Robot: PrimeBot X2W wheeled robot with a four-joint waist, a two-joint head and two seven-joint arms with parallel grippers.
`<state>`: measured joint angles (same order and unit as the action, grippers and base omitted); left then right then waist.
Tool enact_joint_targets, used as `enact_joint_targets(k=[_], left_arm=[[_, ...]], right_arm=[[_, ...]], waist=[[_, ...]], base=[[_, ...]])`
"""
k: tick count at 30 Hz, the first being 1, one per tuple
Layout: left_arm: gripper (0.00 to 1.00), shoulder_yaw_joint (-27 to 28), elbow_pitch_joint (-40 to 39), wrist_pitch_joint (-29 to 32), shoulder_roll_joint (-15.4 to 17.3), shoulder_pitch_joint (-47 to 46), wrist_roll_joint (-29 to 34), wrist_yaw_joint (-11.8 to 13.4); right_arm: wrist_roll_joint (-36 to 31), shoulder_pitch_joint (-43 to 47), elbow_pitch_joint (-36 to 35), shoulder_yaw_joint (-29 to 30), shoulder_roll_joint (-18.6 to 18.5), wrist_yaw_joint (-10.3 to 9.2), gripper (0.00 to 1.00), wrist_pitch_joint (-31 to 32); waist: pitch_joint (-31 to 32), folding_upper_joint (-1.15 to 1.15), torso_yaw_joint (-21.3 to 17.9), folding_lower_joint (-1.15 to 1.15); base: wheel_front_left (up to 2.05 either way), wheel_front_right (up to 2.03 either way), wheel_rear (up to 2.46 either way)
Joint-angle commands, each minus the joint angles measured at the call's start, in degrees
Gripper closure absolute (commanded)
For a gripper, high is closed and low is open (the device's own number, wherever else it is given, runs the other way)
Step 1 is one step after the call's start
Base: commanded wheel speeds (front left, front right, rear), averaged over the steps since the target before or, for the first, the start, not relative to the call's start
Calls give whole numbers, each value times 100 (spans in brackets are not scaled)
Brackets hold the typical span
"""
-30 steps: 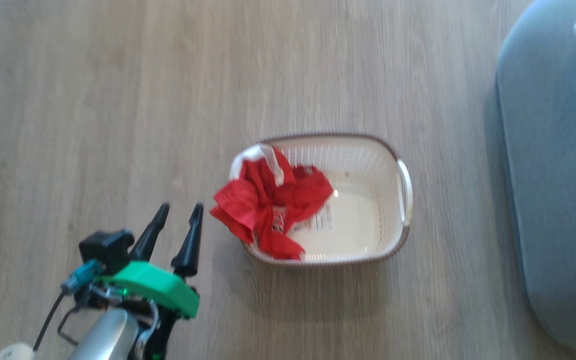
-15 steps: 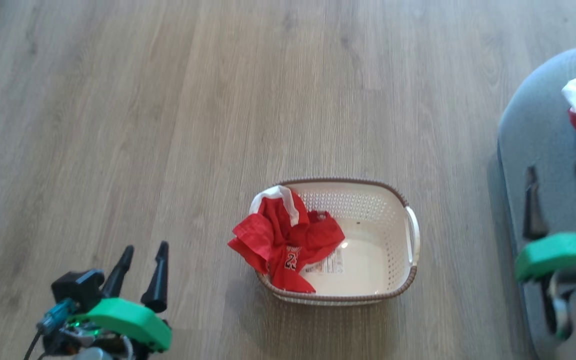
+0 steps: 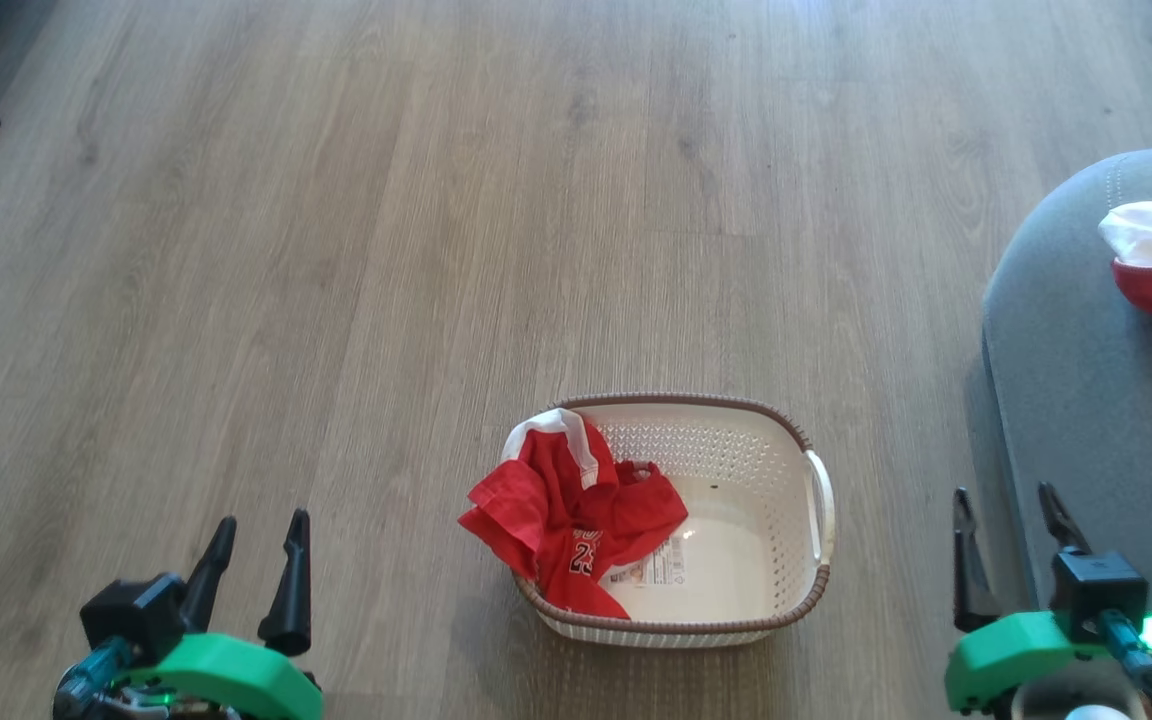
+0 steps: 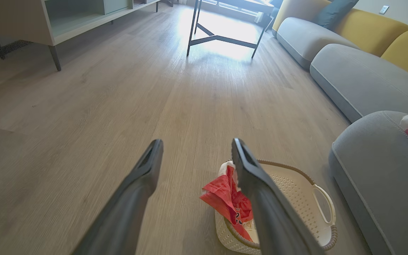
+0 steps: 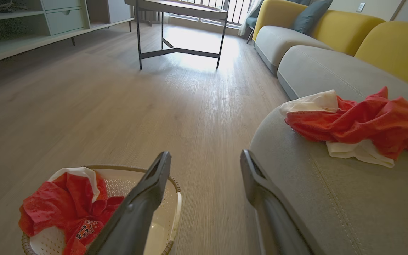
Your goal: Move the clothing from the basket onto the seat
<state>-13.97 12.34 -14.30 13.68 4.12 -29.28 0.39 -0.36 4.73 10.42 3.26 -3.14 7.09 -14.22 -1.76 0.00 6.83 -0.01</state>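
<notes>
Head camera swung, showing your right tool (image 3: 1002,493) and left tool (image 3: 263,520) both wide, empty; jersey (image 3: 561,510) hung over basket (image 3: 716,445) rim, so lifting could've dragged it.

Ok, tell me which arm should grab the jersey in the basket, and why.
Left, probably. The jersey is bunched at the basket's left end, spilling over the rim toward the open left gripper. The right gripper, also open, sits beyond the basket's empty end, beside the seat.
</notes>
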Motion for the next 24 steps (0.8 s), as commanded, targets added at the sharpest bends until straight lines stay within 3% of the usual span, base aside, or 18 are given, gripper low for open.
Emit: enact_joint_targets(k=[1,14,24], left_arm=[[0,280,-193,-69,26,-187,70,-49],[0,502,-214,-70,-149,-186,275,-195],[0,430,21,-6,-217,-922,300,-323]], right_arm=[[-28,-138,-230,-173,-14,40,0,-76],[-21,-212,-253,-361,24,40,0,-77],[-42,-728,-525,-416,25,40,0,-77]], waist=[[7,0,-17,1],[-138,0,-76,1],[-1174,0,-142,1]], base=[[0,0,0],[0,0,0],[0,0,0]])
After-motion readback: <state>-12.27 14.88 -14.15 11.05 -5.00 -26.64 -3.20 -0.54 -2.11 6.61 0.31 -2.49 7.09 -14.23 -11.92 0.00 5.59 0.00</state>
